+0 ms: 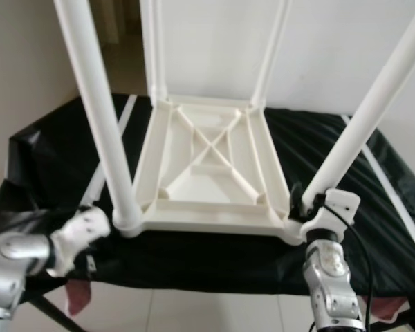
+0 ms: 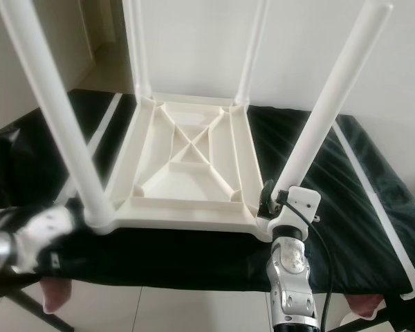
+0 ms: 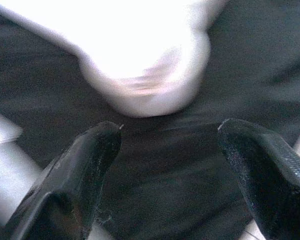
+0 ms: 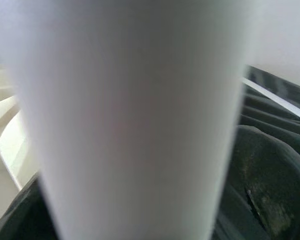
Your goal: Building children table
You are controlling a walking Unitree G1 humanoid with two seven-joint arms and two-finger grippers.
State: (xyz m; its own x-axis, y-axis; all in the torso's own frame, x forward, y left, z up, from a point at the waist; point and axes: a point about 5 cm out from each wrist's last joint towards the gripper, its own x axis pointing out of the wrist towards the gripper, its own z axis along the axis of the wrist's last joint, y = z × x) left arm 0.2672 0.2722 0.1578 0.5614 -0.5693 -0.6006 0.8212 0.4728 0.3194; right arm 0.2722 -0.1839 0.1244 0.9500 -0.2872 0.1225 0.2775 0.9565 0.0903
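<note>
Upturned white children's table (image 1: 207, 166) on black-covered bench (image 1: 48, 166)

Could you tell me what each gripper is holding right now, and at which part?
The right gripper grips the near right table leg at its base. The left gripper is open beside the near left leg, holding nothing.

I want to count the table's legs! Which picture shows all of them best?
The left eye view: the upturned table stands all four legs up there. The right eye view shows much the same. The left wrist view has one blurry corner, and the right wrist view one leg very close.
</note>
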